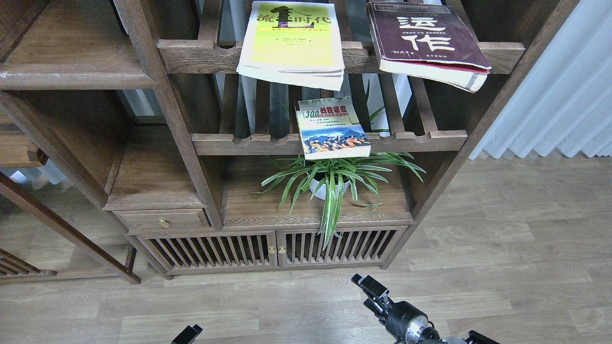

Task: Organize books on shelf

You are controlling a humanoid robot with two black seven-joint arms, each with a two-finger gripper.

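A tall dark wooden shelving unit (pixel 158 119) is seen filling the upper part of the head view, set on a pale plank floor (pixel 502 267), with a white curtain (pixel 559 95) hung at the right edge. At the unit's upper left corner the solid plank shelf (pixel 71 76) is found, its thick rounded front edge marked by pale scuffs and nothing laid on it.

On the top slatted rack (pixel 201 55), the yellow-green book (pixel 291 43) is laid flat near the middle, its lower edge pushed out past the scalloped front rail. Toward that rack's right end the maroon book (pixel 425 43) is laid flat too, slightly skewed, its lower right corner hung well over the rail. On the lower slatted rack (pixel 239 142) the "300" book (pixel 332 129) is placed at the middle, its front edge jutted beyond the rail, directly above a potted spider plant (pixel 334 179) stood on the cabinet top.

Down at the bottom edge, the right gripper (pixel 368 284) is raised over the floor on a black wrist angled up and to the left, well below the books; its fingers are seen spread apart and nothing is pinched. Only the dark tip of the left gripper (pixel 187 333) is poked into view at the bottom, and whether it is spread or pressed together cannot be told.
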